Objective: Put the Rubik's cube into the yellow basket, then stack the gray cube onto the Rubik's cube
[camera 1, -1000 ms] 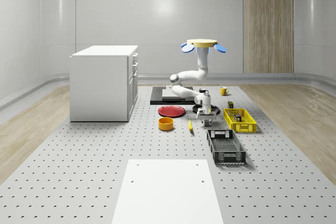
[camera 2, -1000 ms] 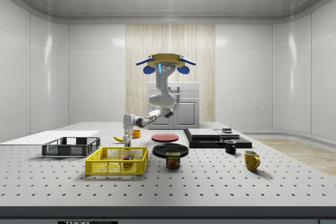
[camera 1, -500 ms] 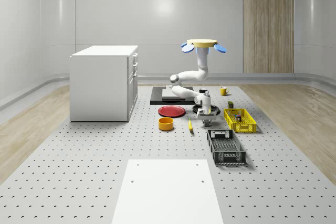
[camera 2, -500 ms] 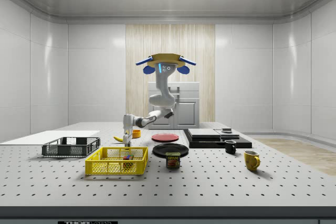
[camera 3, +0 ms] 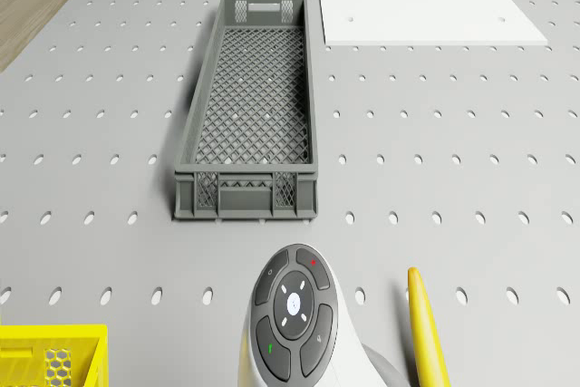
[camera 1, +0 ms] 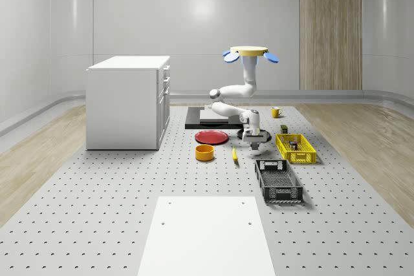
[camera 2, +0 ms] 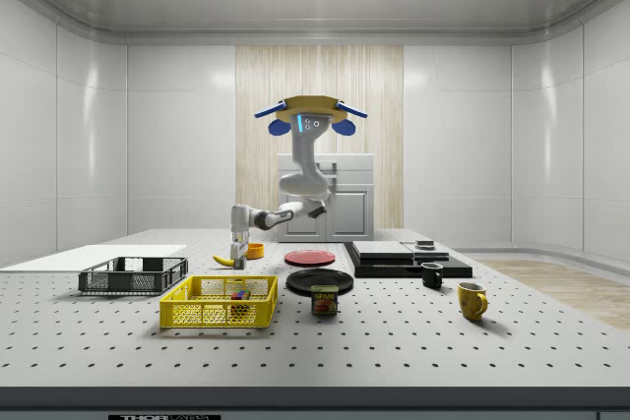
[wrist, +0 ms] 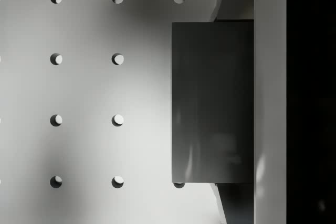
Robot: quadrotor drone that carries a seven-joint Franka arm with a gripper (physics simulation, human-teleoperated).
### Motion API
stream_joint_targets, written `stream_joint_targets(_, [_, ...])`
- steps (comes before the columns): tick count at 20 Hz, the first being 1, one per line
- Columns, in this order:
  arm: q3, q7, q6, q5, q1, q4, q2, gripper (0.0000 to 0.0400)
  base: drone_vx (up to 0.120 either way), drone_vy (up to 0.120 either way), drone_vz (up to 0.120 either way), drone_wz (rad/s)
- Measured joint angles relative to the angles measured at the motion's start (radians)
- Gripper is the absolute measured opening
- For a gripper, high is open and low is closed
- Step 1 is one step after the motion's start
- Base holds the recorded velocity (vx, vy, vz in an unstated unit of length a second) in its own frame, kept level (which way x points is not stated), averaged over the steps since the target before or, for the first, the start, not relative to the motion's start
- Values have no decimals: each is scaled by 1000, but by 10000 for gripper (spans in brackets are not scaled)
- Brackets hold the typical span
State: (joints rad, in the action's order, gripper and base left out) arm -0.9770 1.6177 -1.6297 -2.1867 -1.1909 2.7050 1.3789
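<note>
Hovering above the counter (camera 1: pixel 97 211), your drone (camera 1: pixel 251 52) hangs its gripper (camera 1: pixel 254 148) just beside the yellow basket (camera 1: pixel 295 148), fingers clamped on the gray cube (wrist: pixel 212 100); the Rubik's cube (camera 2: pixel 237 293) sits inside the basket.

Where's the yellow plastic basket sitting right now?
In the whole-scene view the yellow plastic basket sits on the perforated table right of centre, just right of the tool and behind the dark gray mesh crate.
</note>
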Motion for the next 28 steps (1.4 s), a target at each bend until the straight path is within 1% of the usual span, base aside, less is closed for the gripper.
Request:
stream_joint_targets(6, [-20, 0, 15, 18, 7, 14, 0, 250, -7, 0, 120, 0])
stream_joint_targets(10, [-24, 0, 19, 21, 9, 17, -1, 250, -120, 120, 110, 0])
stream_joint_targets(21, [-27, -1, 23, 23, 11, 19, -4, 250, -116, 120, 0, 0])
stream_joint_targets(28, [-27, -2, 25, 22, 12, 20, -5, 250, 0, 120, 0, 0])
